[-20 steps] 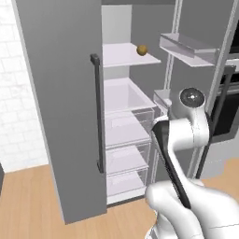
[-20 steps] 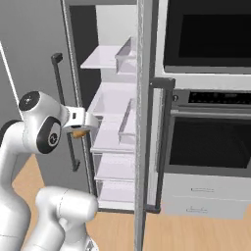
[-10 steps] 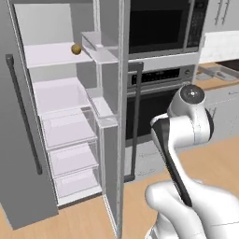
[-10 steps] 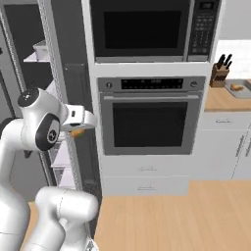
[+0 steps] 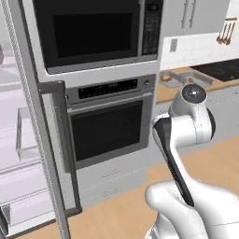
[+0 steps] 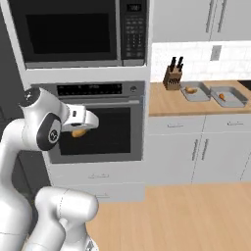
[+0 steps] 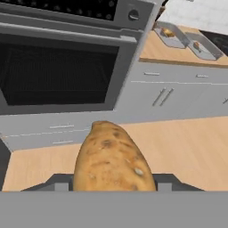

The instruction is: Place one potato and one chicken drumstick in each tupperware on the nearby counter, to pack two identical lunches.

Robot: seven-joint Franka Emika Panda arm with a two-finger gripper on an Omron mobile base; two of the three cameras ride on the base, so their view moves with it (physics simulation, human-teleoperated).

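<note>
Clamped on a potato (image 7: 113,158) by the gripper (image 6: 81,128), carried high in front of the oven (image 6: 98,130), presumably to clear the cabinet fronts on the way over. Well off to the gripper's right on the counter (image 6: 162,102), two tupperware trays (image 6: 195,91) (image 6: 227,96) side by side, each already holding a small orange-brown drumstick (image 6: 190,90). Potato probably meant for one of them.

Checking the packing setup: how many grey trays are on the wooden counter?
2. Both shallow grey trays sit side by side on the light wood counter, right of the knife block: left tray, right tray.
</note>
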